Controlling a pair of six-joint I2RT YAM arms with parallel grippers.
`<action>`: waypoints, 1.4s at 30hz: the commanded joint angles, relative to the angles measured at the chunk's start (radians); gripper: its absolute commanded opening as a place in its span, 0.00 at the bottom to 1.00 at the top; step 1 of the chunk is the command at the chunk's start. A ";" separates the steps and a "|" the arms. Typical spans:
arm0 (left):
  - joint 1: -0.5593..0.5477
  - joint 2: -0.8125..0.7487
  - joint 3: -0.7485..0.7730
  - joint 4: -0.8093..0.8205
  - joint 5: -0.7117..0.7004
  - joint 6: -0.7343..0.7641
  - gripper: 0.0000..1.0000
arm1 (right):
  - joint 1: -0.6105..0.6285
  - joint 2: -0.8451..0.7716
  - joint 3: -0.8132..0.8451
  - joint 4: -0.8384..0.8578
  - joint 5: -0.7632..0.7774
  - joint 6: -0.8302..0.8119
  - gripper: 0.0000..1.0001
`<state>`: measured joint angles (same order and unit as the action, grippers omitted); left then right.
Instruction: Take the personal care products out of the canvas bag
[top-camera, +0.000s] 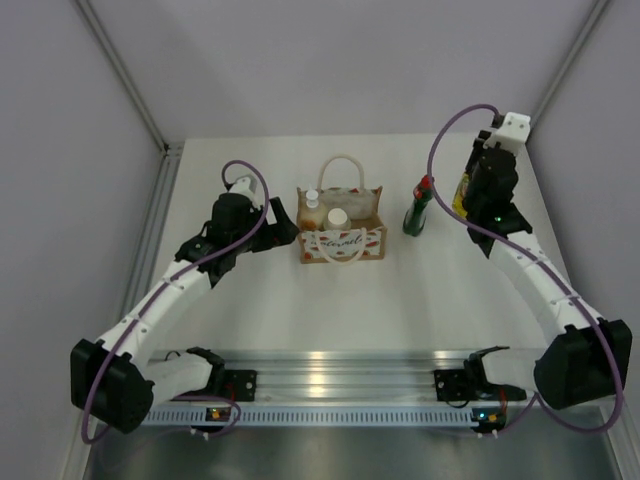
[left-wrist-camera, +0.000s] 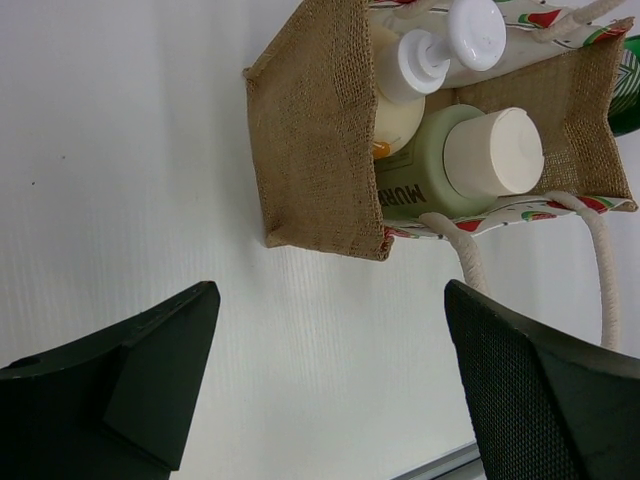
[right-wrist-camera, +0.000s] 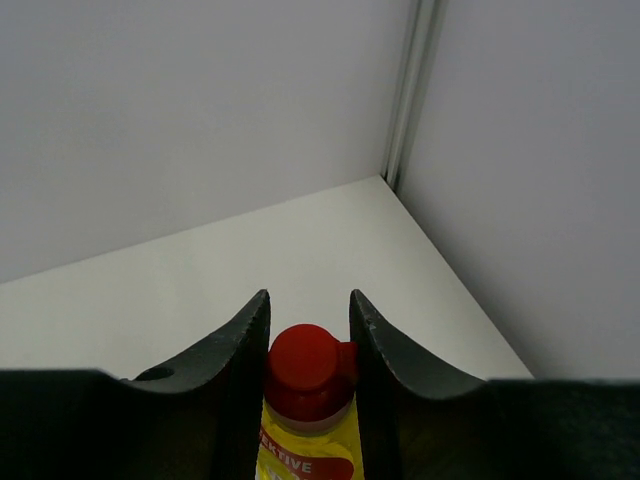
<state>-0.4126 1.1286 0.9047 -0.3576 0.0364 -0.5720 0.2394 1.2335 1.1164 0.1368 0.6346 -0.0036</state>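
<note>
**Left of the bag.** The left claw (top-camera: 276, 222) (left-wrist-camera: 330, 300) sits just left of the small boxy tan canvas bag with cream rope handles (top-camera: 342, 243) (left-wrist-camera: 320, 130). Its fingers are spread wide and grip nothing. It faces the bag's woven left wall without touching it.

**The bag.** The bag stands upright on the white surface (top-camera: 400, 320) with its mouth open. Two products are inside it:
- The cream bottle with white pump nozzle (top-camera: 312, 208) (left-wrist-camera: 440, 45) is at the back left of the bag.
- The pale cylinder with white cap (top-camera: 337, 217) (left-wrist-camera: 492, 150) is beside it, nearer the bag's printed front panel.

**Right of the bag.** The dark green bottle with red cap (top-camera: 419, 207) stands upright on the surface, near the bag but apart from it.

**Further right of the bag.** The right claw (top-camera: 468, 195) (right-wrist-camera: 308, 308) is clamped on the yellow-green bottle with red cap (right-wrist-camera: 305, 400). One finger presses each side of the cap. Whether the base of this bottle touches the surface cannot be determined.
</note>
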 joint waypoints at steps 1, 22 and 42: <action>-0.002 0.008 -0.004 0.049 0.000 0.023 0.98 | -0.015 -0.020 -0.088 0.415 0.051 0.004 0.00; -0.002 0.020 -0.001 0.051 0.017 0.032 0.98 | -0.100 0.149 -0.308 0.684 -0.114 -0.024 0.00; 0.000 0.028 0.003 0.049 0.042 0.029 0.98 | -0.134 0.150 -0.392 0.666 -0.165 0.073 0.99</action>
<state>-0.4126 1.1561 0.9047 -0.3580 0.0643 -0.5507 0.1146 1.4055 0.6945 0.7322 0.4313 0.0422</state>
